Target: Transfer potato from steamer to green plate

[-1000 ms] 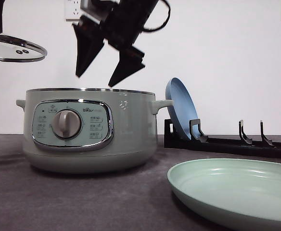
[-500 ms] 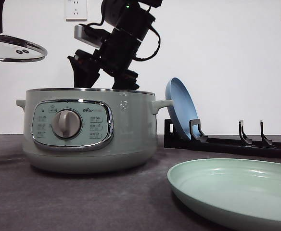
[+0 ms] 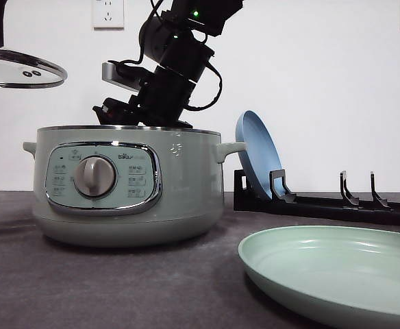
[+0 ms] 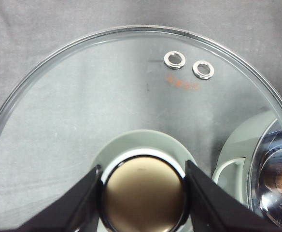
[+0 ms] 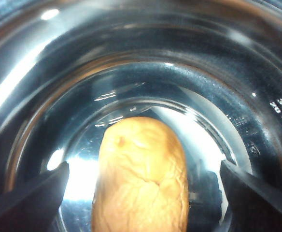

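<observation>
The pale green steamer (image 3: 128, 185) stands lidless on the left of the table. My right arm (image 3: 169, 75) reaches down into it, and its fingers are hidden below the rim. Inside the shiny pot, the orange-brown potato (image 5: 141, 174) lies between the fingers of my open right gripper (image 5: 144, 166), with a gap on each side. My left gripper (image 4: 143, 193) is shut on the knob of the glass lid (image 4: 107, 106), holding the lid (image 3: 22, 68) high to the left of the pot. The green plate (image 3: 337, 274) lies empty at the front right.
A blue plate (image 3: 255, 154) leans upright in a black dish rack (image 3: 323, 202) behind the green plate, right of the steamer. The steamer's side handle (image 3: 231, 147) sticks out toward the rack. Grey cloth covers the table (image 3: 118, 288).
My right arm has come down from above the steamer into the pot, so its fingers have dropped below the rim. The left gripper and lid have stayed put.
</observation>
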{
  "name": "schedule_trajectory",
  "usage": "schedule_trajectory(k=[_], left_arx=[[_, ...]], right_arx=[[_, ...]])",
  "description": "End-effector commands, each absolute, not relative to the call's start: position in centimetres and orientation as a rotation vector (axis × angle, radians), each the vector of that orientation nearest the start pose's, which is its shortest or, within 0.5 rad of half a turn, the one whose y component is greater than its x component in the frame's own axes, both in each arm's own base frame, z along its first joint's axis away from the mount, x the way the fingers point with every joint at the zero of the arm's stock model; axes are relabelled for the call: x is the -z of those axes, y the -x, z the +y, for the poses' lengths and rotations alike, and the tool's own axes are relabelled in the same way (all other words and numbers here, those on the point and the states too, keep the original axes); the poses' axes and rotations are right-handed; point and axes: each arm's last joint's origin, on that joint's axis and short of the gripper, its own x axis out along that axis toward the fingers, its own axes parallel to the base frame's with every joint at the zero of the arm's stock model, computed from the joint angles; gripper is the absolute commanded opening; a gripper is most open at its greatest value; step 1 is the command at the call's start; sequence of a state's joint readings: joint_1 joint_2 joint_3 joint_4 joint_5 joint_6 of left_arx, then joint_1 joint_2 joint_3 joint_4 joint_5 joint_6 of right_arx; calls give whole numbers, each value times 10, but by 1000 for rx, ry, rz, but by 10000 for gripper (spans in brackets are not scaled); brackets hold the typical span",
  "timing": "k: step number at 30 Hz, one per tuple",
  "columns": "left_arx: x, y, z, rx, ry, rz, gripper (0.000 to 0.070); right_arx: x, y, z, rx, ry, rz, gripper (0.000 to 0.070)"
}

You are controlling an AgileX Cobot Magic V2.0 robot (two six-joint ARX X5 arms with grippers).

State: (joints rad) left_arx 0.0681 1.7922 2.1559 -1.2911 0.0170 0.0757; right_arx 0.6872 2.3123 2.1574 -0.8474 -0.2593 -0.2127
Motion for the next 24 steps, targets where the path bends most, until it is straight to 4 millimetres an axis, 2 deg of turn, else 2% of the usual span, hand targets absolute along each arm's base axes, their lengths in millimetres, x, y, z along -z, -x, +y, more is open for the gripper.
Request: schedule_trajectory(k=[1, 12, 14, 22, 24], left_arx=[[-446, -337, 23, -21, -25, 838, 1], [-446, -336, 23, -22, -21, 840, 1], [-446, -336, 23, -22, -22, 839, 1], [-446, -336, 23, -22, -22, 839, 1], [-446, -336, 23, -22, -21, 839, 1]], right_arx=[[-237, -383, 332, -992, 409, 906, 629], [-226, -380, 338, -1003, 420, 931, 612], [-224, -380, 339, -1002, 422, 939, 571], [-222, -378, 338, -998, 429, 969, 287], [-222, -378, 337, -997, 431, 978, 256]])
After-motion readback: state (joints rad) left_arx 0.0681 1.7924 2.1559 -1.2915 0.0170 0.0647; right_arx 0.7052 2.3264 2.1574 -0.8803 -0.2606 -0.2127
